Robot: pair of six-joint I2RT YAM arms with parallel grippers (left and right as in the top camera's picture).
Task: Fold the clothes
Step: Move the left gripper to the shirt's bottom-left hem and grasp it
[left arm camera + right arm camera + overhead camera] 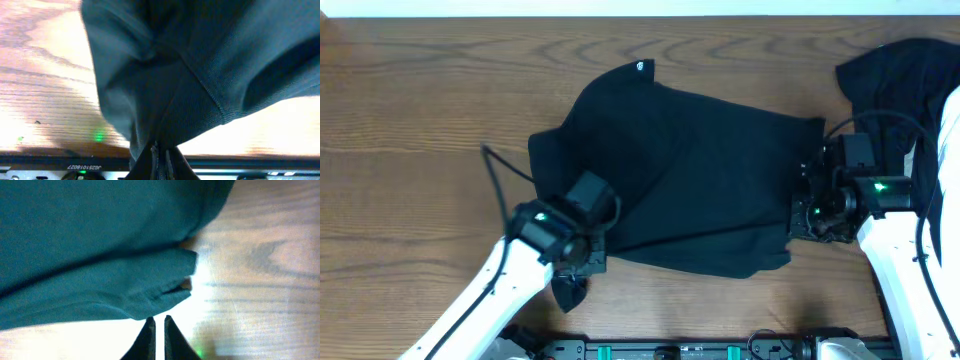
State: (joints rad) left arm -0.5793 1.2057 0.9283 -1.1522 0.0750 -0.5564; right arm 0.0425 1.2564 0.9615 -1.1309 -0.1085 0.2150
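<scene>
The clothes (690, 190), a black garment with a tiny white logo (639, 67) at its far edge, lie spread over the middle of the table. My left gripper (582, 262) sits at the garment's near left corner, shut on a bunch of the fabric. In the left wrist view the cloth (190, 60) rises in folds from the pinched jaws (161, 150). My right gripper (800, 215) is at the garment's right edge. In the right wrist view its fingers (159, 320) stand almost together with nothing between them, just below the cloth's hem (90, 245).
A second dark garment (895, 75) lies heaped at the far right corner, beside the right arm (890, 230). The wooden table (410, 120) shows bare wood to the left. A black rail (670, 350) runs along the near edge.
</scene>
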